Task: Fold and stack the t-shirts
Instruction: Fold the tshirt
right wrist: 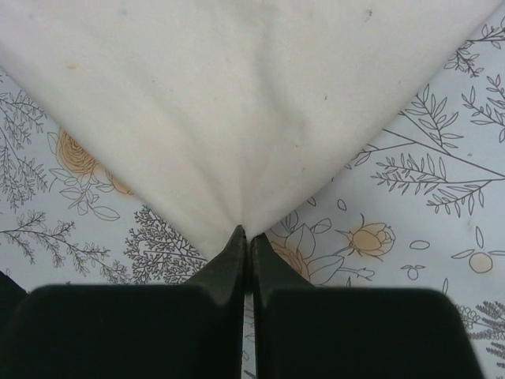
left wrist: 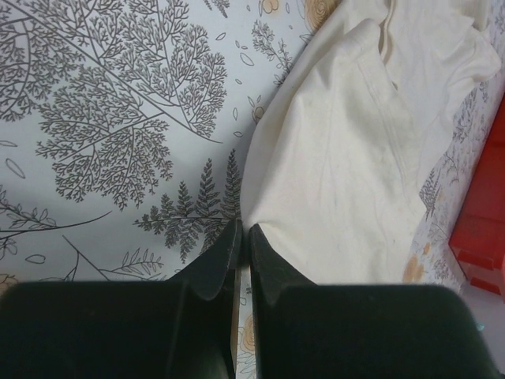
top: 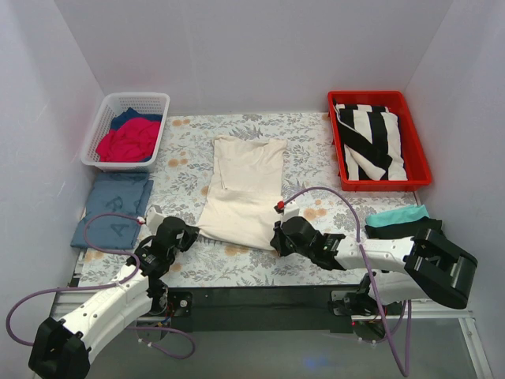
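My left gripper (top: 192, 232) (left wrist: 243, 229) is pressed together low over the desk (top: 181, 158) (left wrist: 118, 118). The near-left corner of the cream shirt (top: 245, 189) (left wrist: 355, 158) runs right down into its tips, so it looks pinched there. From that corner the cloth spreads ahead and to the right of the gripper, rumpled at its far end.

My right gripper (top: 278, 238) (right wrist: 245, 231) is also pressed together and pinches the near-right corner of the same shirt (right wrist: 237, 103). The cloth gathers into fine creases at the tips and fans out ahead of them, with the flowered desk (right wrist: 410, 174) showing on both sides. The two grippers sit apart, one at each near corner, and the shirt lies lengthwise on the desk, reaching away from both.

Just left of the left gripper lies a folded blue shirt (top: 114, 209). Further ahead on that side is a white basket (top: 106, 118) holding a red shirt (top: 126, 140) and, behind it, a navy shirt (top: 136, 118).

To the right of the right gripper, beside its arm, a teal shirt (top: 397, 215) rests on a black shirt (top: 414, 228). Ahead of those, well off to the right of the gripper, a red tray (top: 383, 186) holds a black-and-white striped cloth (top: 371, 138).
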Controlling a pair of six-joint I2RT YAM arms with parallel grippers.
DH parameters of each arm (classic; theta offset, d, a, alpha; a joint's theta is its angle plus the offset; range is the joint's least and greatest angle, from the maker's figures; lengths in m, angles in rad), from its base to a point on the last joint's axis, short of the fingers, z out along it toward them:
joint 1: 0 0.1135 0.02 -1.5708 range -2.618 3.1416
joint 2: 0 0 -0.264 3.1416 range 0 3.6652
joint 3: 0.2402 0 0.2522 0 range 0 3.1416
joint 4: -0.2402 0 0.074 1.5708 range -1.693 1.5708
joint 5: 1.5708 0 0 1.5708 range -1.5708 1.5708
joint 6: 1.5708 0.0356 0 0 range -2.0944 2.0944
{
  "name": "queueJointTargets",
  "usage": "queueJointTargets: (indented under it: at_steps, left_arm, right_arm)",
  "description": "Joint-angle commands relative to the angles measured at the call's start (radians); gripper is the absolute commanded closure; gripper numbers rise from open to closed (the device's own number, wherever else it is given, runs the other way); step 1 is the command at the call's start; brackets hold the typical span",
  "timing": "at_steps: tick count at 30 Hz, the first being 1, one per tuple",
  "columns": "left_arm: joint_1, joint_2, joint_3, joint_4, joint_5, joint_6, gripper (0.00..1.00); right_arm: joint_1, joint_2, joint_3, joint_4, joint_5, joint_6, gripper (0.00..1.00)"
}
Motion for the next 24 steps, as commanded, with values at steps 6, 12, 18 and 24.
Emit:
queueJointTargets:
  at_steps: [6, 12, 18, 24]
  left_arm:
    - [-0.048, -0.044, 0.077, -0.145, -0.201, -0.084, 1.0]
    - [-0.049, -0.035, 0.147, -0.159, -0.247, -0.063, 1.0]
    - [-0.054, 0.033, 0.181, -0.143, -0.255, -0.057, 1.0]
    - [-0.059, 0.082, 0.236, -0.104, -0.299, -0.022, 1.0]
  right_arm:
    - [0.111, -0.072, 0.074, -0.196, 0.197, 0.056, 0.99]
    - [0.125, -0.07, 0.109, -0.224, 0.235, 0.062, 0.99]
    - [0.127, -0.086, 0.145, -0.247, 0.275, 0.048, 0.99]
    - [0.125, -0.087, 0.214, -0.29, 0.333, -0.004, 0.99]
